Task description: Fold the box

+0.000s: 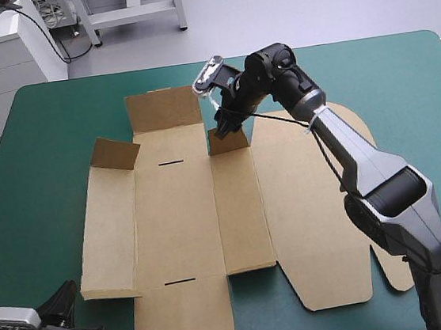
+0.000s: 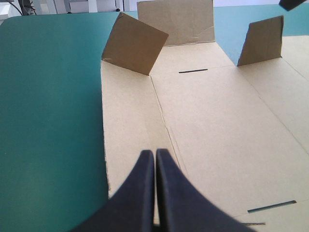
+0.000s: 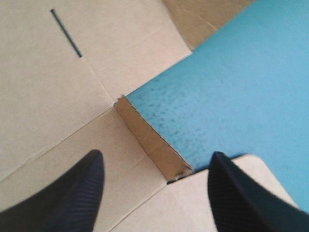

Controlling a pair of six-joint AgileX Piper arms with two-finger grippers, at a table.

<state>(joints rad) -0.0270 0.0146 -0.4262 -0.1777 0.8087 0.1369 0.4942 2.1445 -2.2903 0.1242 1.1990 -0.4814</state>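
The brown box [image 1: 179, 217] lies as a cut sheet on the teal-green cover, mostly flat. Two small far flaps stand up: the left flap [image 1: 115, 153] and the right flap [image 1: 228, 140]. My right gripper [image 1: 223, 122] hangs open just above the right flap. In the right wrist view that flap [image 3: 152, 142] runs edge-on between the spread fingers of the right gripper [image 3: 157, 162]. My left gripper [image 1: 67, 298] hovers at the table's front left corner, beside the sheet. In its own view the left gripper [image 2: 155, 155] is shut with nothing held, pointing across the box [image 2: 217, 125].
The wide lid panel [image 1: 323, 225] with rounded tabs lies flat on the sheet's right side, under the right arm. A far end flap [image 1: 162, 109] tilts up at the back. Teal-green cover [image 1: 37, 162] shows left of the box.
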